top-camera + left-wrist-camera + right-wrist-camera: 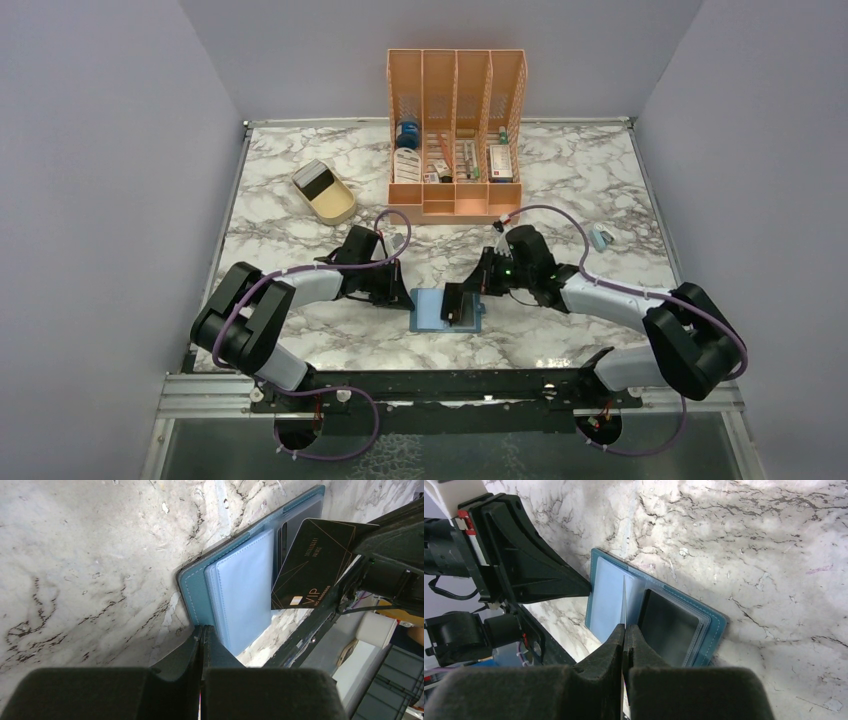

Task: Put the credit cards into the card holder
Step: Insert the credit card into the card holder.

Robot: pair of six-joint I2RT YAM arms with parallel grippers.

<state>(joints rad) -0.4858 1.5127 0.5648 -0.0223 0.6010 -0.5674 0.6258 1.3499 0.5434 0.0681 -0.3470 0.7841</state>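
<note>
Our card holder [428, 312] lies open on the bench [560, 170] between the arms. Our right tool [624, 627] is clamped on a black credit card [312, 565] above it; our left tool [201, 630], closed on nothing, touches the holder's edge.

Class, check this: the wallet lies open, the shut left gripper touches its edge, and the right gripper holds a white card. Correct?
No: the card in the right gripper is black with gold print, not white; the left wrist view shows its face. The open wallet and the left gripper at its edge are as stated.
</note>
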